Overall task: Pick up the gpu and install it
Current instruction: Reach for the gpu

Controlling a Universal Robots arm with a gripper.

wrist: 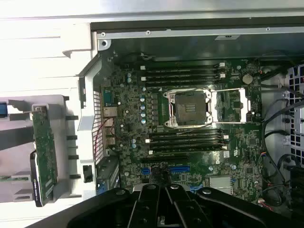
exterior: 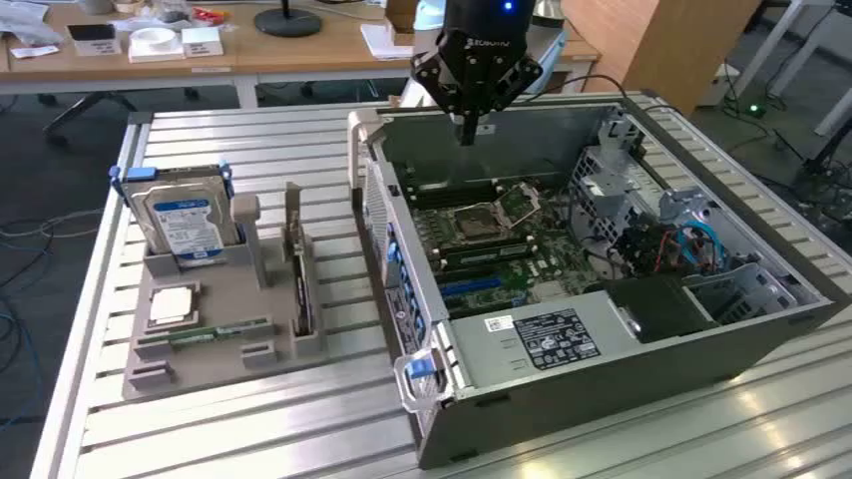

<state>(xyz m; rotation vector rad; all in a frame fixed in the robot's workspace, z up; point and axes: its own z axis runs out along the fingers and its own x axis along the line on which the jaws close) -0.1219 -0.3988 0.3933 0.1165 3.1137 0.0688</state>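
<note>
A black robot gripper (exterior: 469, 136) is seen above an open grey metal computer case (exterior: 600, 399). Its fingers are drawn together into one narrow tip, and nothing is held between them. The tip hangs over the middle of the green motherboard (exterior: 486, 254) and touches no part.

The gpu (exterior: 302, 294), a thin flat green circuit card, is found well apart from the gripper, outside the case on the exterior view's left. It stands on its edge in a slot of a grey plastic holder tray (exterior: 200, 377), which lies on a slatted aluminium table (exterior: 239, 140). From the exterior view the card is seen almost edge-on, so its fan face cannot be made out. In the wrist view the gpu (wrist: 46, 152) is shown as a narrow green strip with a dark rounded part bulging from one side; its lower edge is hidden by the holder.

In the same tray, further to the exterior view's left, a thick silver hard drive with a blue label (exterior: 187, 228) is held upright. A small narrow green memory stick (exterior: 200, 334) stands on its long edge nearer the camera, partly sunk in its recess.

Inside the case, an empty silver processor socket (wrist: 190, 108) with its frame raised is seen between rows of black memory slots. The nearer part of the motherboard (wrist: 190, 156) is covered in the wrist view by the gripper's black linkages, so the blue expansion slots (wrist: 178, 168) are only partly seen. On the exterior view's right the drive cage and cables are tangled and hard to tell apart.
</note>
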